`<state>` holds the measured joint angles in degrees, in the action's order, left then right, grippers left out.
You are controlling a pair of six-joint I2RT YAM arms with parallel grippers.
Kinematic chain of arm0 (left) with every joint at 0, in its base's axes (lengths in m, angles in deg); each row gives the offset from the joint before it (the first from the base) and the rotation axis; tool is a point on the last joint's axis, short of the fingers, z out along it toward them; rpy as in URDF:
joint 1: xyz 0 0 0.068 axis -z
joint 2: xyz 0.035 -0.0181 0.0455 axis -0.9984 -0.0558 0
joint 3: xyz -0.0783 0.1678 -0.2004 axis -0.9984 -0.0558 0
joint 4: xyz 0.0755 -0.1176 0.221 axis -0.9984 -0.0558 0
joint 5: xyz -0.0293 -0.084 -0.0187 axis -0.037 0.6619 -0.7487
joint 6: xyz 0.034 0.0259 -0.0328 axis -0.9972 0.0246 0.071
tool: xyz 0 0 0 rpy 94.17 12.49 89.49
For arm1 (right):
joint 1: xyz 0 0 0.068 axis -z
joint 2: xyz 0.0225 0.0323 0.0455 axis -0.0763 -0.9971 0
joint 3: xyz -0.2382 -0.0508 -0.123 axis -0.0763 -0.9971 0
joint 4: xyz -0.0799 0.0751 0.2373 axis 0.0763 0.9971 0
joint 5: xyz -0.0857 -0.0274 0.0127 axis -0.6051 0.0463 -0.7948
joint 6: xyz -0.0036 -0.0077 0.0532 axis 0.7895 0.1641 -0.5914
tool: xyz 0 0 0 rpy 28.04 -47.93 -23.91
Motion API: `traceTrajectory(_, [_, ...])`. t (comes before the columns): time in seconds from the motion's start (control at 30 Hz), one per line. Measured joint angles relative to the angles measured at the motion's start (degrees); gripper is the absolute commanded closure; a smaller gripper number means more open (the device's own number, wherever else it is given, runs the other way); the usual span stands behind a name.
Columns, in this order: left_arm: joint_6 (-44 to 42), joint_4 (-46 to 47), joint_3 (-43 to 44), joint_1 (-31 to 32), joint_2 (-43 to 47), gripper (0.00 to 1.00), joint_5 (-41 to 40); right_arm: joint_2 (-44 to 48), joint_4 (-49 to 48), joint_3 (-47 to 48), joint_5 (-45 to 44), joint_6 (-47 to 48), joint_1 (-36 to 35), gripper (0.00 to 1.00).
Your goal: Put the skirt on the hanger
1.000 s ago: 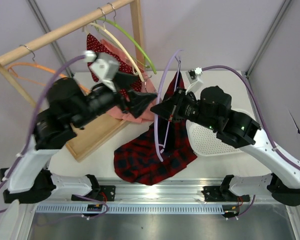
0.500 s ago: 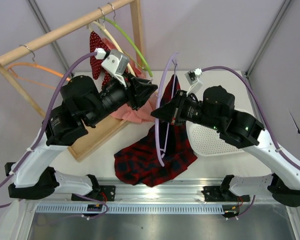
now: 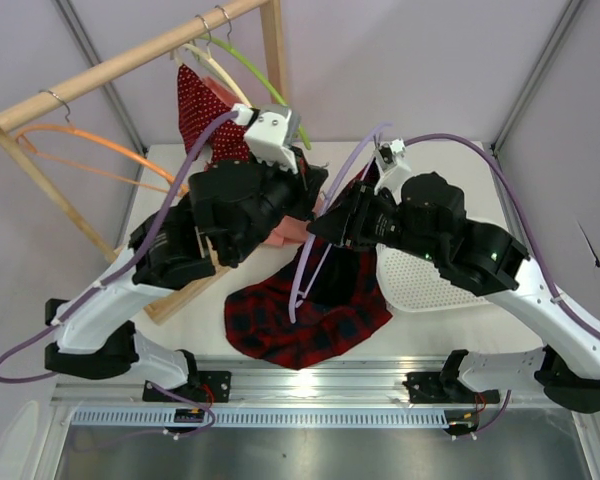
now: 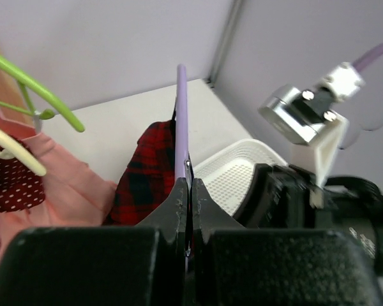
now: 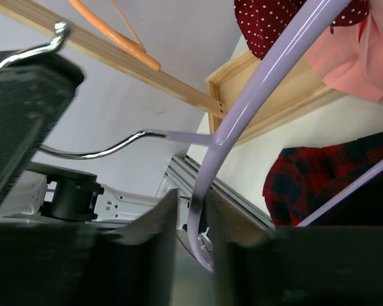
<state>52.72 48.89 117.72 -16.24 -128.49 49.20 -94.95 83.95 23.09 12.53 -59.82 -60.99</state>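
Observation:
The lavender hanger (image 3: 298,280) hangs tilted above the table's middle, between my two grippers. My left gripper (image 4: 189,185) is shut on the hanger's metal hook; from above it (image 3: 310,198) sits just left of the right one. My right gripper (image 5: 191,197) is open, and the hanger's arm (image 5: 207,166) passes between its fingers with a gap on the left side. The metal hook (image 5: 102,150) points away to the left. The red and dark plaid skirt (image 3: 300,320) lies bunched on the table under the hanger, partly draped up along it (image 4: 143,172).
A wooden rack (image 3: 130,60) stands at the back left with an orange hanger (image 3: 90,135), a green hanger (image 3: 250,75), a red dotted garment (image 3: 205,120) and a pink garment (image 3: 285,232). A white perforated basket (image 3: 420,280) sits under the right arm.
My left arm swung right to the hanger and its jaws closed on the hook. The right jaws have loosened around the hanger, which now leans further right.

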Motion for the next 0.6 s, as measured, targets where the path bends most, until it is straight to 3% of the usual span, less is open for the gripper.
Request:
traceTrajectory(0.2, [1.36,-5.07,3.74,0.79,-5.05,1.00,-8.04,-0.09,3.34,0.90,-5.81,0.92,-4.44,0.36])
traceTrajectory(0.6, [2.97,-8.66,13.86,0.83,-10.60,1.00,-17.09,-5.90,13.53,6.95,-30.03,4.57,-22.21,0.29])
